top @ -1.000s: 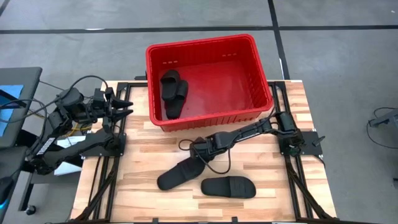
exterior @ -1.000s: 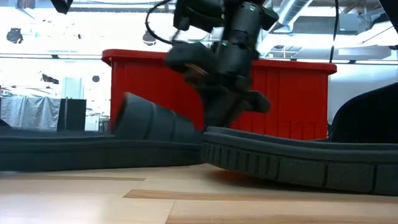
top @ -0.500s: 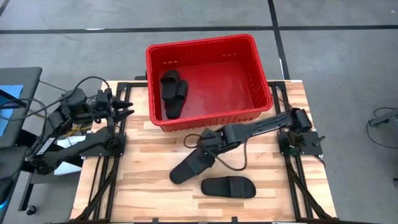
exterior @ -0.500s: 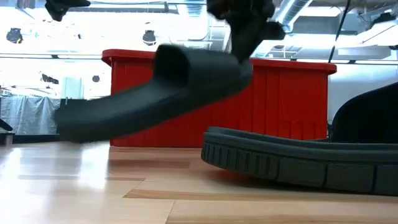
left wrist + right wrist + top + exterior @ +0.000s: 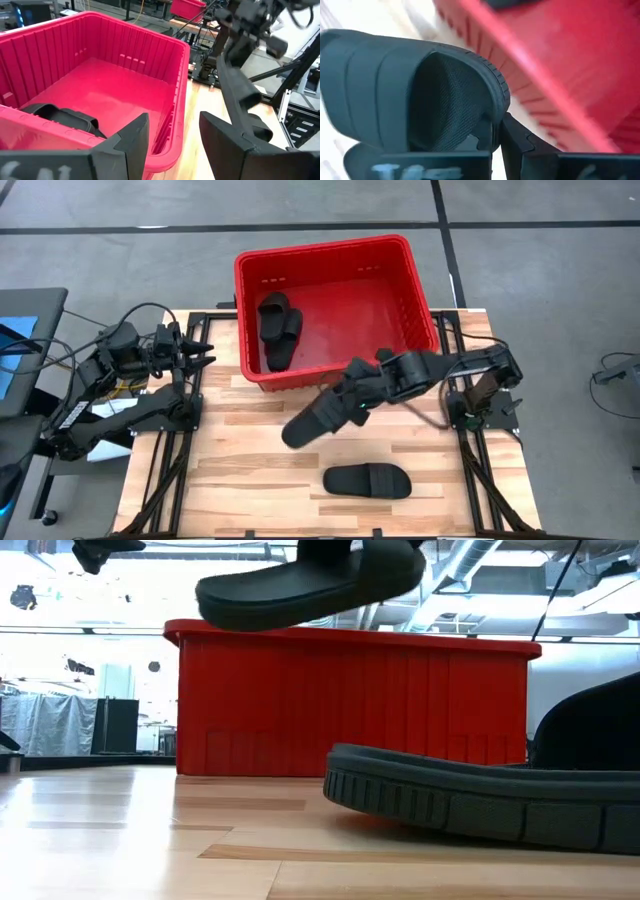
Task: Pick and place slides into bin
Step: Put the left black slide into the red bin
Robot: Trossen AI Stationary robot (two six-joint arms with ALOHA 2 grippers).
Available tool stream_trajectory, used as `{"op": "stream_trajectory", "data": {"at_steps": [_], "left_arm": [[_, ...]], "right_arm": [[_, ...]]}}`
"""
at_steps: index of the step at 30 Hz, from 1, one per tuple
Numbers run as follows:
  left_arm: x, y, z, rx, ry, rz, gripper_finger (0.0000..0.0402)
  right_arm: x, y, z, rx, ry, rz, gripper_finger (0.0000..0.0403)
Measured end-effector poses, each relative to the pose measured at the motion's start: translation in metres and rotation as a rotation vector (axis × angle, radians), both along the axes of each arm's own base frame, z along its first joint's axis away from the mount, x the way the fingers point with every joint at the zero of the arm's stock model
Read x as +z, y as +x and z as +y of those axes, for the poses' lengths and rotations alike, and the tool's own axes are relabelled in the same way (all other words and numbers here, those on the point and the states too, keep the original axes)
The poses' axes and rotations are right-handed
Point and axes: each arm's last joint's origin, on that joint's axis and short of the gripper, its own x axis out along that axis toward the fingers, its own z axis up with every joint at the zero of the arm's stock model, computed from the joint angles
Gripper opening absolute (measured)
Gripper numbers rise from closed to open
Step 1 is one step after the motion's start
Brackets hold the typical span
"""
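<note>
right gripper [image 5: 362,394] clamped on one slide [image 5: 318,416], held high to clear the bin [image 5: 252,376] rim just ahead | left gripper [image 5: 197,352] parked aside, fingers spread

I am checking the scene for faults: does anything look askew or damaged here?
Nothing stands out. The right gripper holds one black rubber slide sandal in the air in front of the large red plastic bin. Two sandals lie in the bin; another sandal lies flat on the wooden table.
</note>
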Motion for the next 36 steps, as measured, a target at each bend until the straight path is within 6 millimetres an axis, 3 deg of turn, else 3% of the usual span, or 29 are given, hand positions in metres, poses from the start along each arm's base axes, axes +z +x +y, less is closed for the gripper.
{"op": "stream_trajectory", "data": {"at_steps": [9,14,20,30,36], "left_arm": [[0.000,0.000,0.000,0.004,0.000,0.001,0.0164],[0.000,0.000,0.000,0.004,0.000,0.001,0.0164],[0.000,0.000,0.001,0.026,0.004,0.004,0.0164],[0.000,-0.002,0.004,0.168,-0.015,0.005,0.0164],[0.000,-0.002,0.006,0.225,-0.008,0.008,0.0164]], "right_arm": [[0.049,-0.025,-0.035,0.020,-0.187,-0.116,0.0001],[0.068,-0.033,-0.075,0.010,-0.315,-0.104,0.0001],[0.085,-0.040,-0.136,0.001,-0.450,-0.037,0.0001],[0.096,-0.067,-0.225,0.042,-0.585,0.093,0.0001],[0.079,-0.066,-0.265,0.106,-0.576,0.211,0.0001]]}}
